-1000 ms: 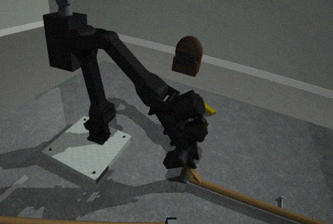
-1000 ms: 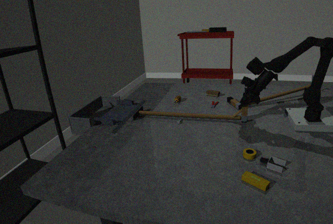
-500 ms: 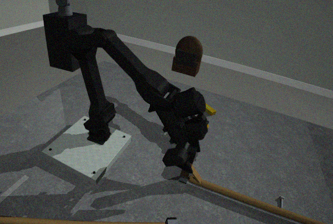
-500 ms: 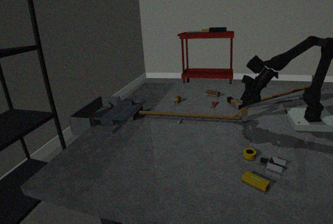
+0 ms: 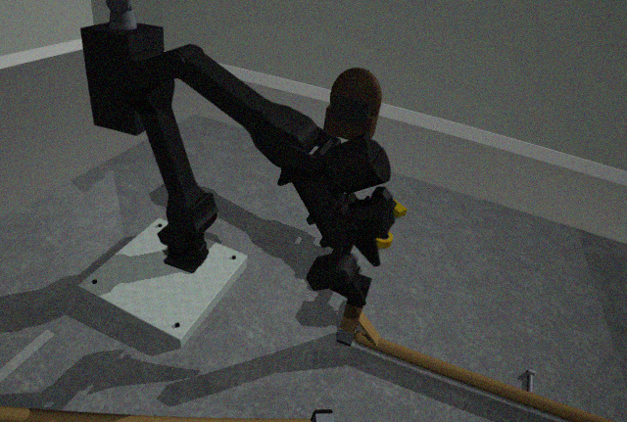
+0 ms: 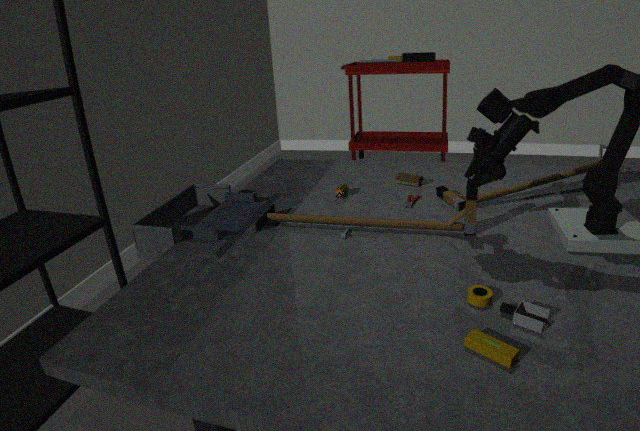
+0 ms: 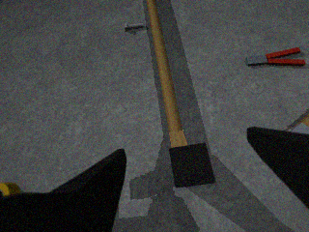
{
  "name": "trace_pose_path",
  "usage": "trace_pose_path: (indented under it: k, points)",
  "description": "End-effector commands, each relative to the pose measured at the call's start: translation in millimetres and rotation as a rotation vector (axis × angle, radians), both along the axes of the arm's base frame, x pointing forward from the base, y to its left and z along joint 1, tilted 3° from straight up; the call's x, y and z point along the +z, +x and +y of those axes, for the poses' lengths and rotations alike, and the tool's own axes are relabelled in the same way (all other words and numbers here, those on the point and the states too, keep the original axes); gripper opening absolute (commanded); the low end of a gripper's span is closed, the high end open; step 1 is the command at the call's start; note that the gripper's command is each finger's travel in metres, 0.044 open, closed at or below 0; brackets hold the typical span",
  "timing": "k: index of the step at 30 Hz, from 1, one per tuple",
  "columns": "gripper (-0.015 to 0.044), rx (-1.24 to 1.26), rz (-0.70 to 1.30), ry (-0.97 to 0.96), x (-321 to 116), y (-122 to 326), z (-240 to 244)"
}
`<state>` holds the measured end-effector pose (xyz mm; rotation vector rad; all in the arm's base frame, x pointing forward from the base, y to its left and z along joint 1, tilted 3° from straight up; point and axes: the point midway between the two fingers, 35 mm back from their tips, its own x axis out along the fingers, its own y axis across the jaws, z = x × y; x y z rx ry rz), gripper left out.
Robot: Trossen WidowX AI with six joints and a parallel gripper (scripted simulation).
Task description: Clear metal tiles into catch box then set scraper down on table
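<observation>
The long scraper lies on the table. Its wooden handle (image 5: 456, 371) (image 6: 361, 221) (image 7: 166, 79) runs to the steel bench plate (image 6: 232, 215), and its upright grip with a black top (image 6: 470, 211) (image 7: 192, 165) stands at the near end. My gripper (image 7: 184, 144) is open and empty above the grip, with one finger to each side of the black top in the wrist view and no contact visible. The catch box (image 6: 155, 237) is at the plate's far end. Dark angular pieces (image 6: 212, 200) show around the box and plate; the light is too dim to tell which are tiles or where they rest.
A small grey metal piece (image 5: 529, 381) (image 6: 346, 233) (image 7: 136, 26) is beside the handle. Red pliers (image 6: 412, 201) (image 7: 285, 60), a wooden block (image 6: 409, 179) and a second long pole (image 6: 537, 184) lie beyond. Yellow tape (image 6: 479, 296), a yellow box (image 6: 491, 347) and a metal bracket (image 6: 531, 316) lie nearer the exterior camera.
</observation>
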<state>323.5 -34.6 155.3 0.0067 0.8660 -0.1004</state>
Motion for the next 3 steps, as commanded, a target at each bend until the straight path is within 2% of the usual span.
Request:
trace_pose_path:
  k: [1, 3]
  points:
    - [0.0440, -0.008, -0.013, -0.002, 15.1, -2.3, -0.1]
    - [0.0440, -0.008, -0.013, -0.002, 20.7, -4.4, 0.3]
